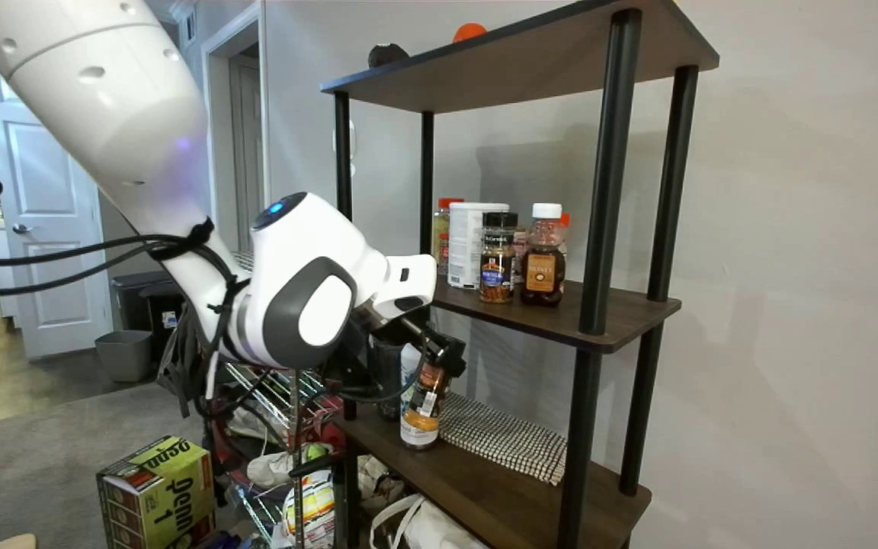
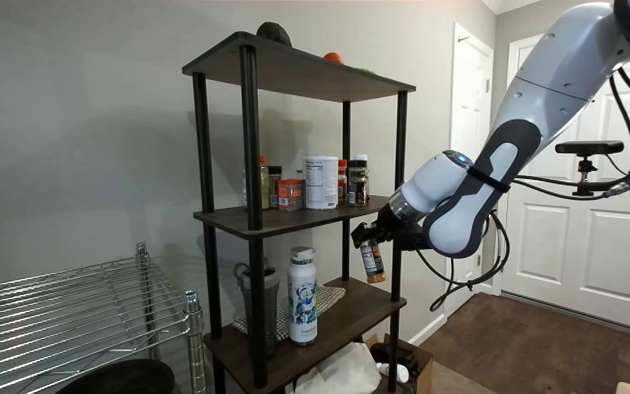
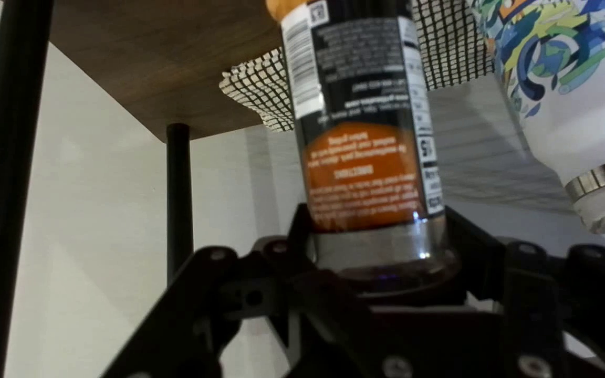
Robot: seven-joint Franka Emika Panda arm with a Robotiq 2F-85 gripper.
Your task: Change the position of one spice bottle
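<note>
Spice bottle (image 1: pixel 425 408) hung tilted near the front edge of the lower shelf (image 2: pixel 348 314); honestly couldn't tell if it was over the wood or just past the edge. The gripper (image 3: pixel 378 262) was clamped around its top end, all dark in there, so the cap was tough to make out. Wrist view chopped off the bottle's base. In an exterior view, the shelf post (image 2: pixel 257 323) hid part of the tumbler (image 2: pixel 272 301) by the corner.

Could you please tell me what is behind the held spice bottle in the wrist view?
Behind the spice bottle, a checkered mat shows on both sides; the dark wooden shelf and pale wall also show. What lies directly behind the bottle's body is covered.
</note>
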